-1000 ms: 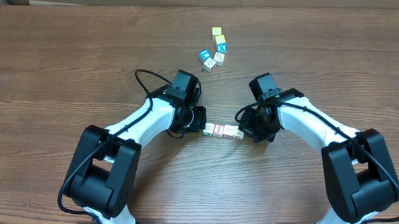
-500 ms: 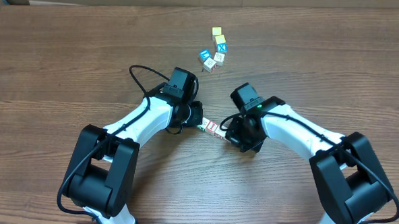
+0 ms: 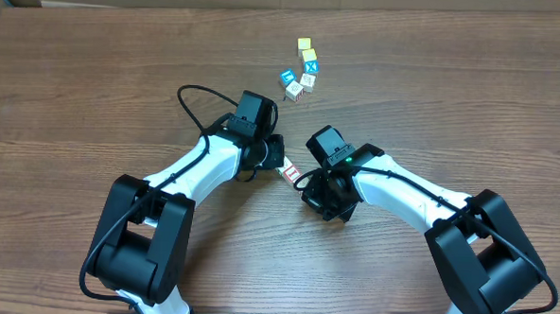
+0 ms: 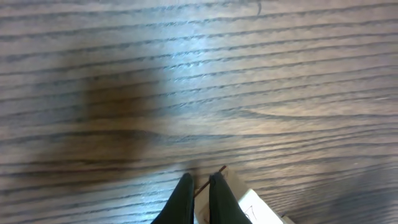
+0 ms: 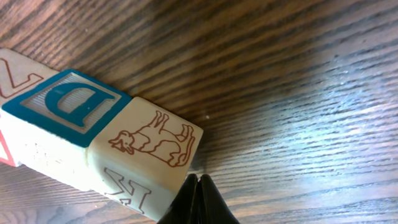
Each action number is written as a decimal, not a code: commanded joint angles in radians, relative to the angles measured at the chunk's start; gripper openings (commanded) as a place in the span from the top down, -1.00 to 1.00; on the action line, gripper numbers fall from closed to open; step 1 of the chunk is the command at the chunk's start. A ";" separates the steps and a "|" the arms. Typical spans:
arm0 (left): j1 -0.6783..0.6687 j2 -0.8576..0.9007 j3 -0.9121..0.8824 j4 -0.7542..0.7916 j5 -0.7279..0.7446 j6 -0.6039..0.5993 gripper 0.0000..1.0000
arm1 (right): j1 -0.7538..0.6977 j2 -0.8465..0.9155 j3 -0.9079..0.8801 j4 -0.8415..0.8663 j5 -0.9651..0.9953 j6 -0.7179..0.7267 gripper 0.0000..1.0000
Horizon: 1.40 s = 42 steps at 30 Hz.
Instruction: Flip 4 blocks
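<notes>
A short row of blocks [image 3: 292, 174] lies slanted on the table between my two grippers. In the right wrist view the row shows a white block with a red animal drawing [image 5: 152, 140], a blue-faced D cube [image 5: 68, 106] and a pale block with a red letter [image 5: 12, 74]. My right gripper [image 5: 199, 182] is shut, its tips against the lower right corner of the animal block. My left gripper [image 4: 199, 186] is shut too, with a pale block [image 4: 252, 205] just right of its tips. From overhead, the left gripper [image 3: 282, 163] and right gripper [image 3: 304, 181] flank the row.
A loose cluster of cubes sits at the back: yellow-faced ones [image 3: 304, 44], blue-faced ones [image 3: 287, 77] and pale ones [image 3: 307, 81]. The left arm's black cable [image 3: 192, 101] loops over the table. Bare wood [image 3: 93, 92] spreads left and right.
My right arm has swung left and pushed the row of blocks leftward, turning it from level to slanted. My left gripper has edged back. Both stay shut.
</notes>
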 commanded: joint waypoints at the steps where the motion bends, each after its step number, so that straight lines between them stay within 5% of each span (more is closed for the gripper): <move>1: -0.028 0.013 0.005 -0.003 0.091 0.011 0.91 | 0.008 -0.021 0.013 0.029 -0.020 0.005 0.93; 20: -0.028 0.013 0.003 0.029 0.065 0.011 0.92 | 0.032 -0.021 0.013 0.033 0.000 0.215 0.92; 42: -0.028 0.013 0.003 0.043 0.065 0.011 0.91 | 0.072 -0.021 0.013 0.061 0.021 0.267 0.92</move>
